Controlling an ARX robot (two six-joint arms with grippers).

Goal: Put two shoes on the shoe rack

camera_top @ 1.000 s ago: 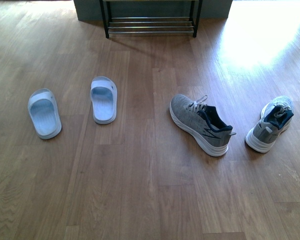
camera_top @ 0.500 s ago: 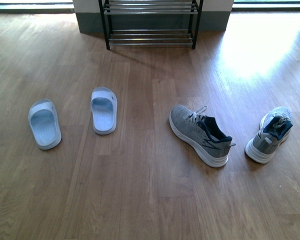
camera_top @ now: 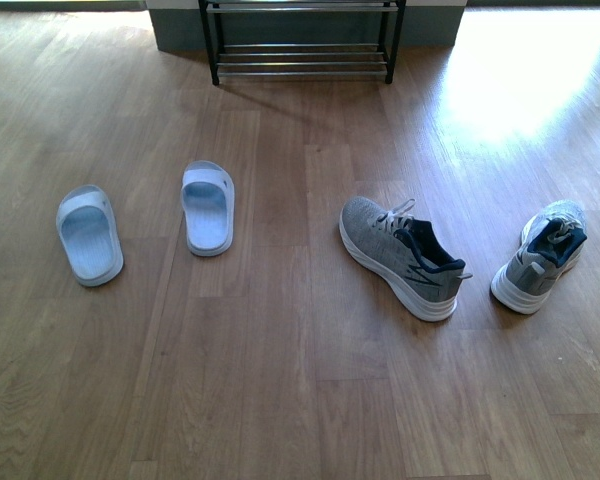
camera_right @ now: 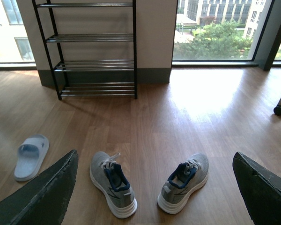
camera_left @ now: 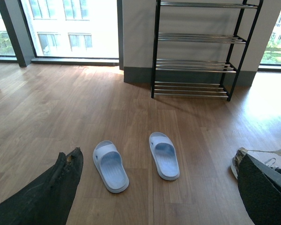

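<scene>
Front view: shoe rack stood at the far edge of the wood floor. Left sneaker and right sneaker sat on the floor right of centre, apart from each other, well short of the rack. Left slipper and right slipper lay to the left.

Left wrist view: left gripper had its fingers spread wide and held nothing. Both slippers showed between them, and a sliver of shoe behind one finger was probably the left sneaker.

Right wrist view: right gripper was likewise spread wide and held nothing. Both sneakers were on the floor between its fingers, with the rack beyond.
</scene>
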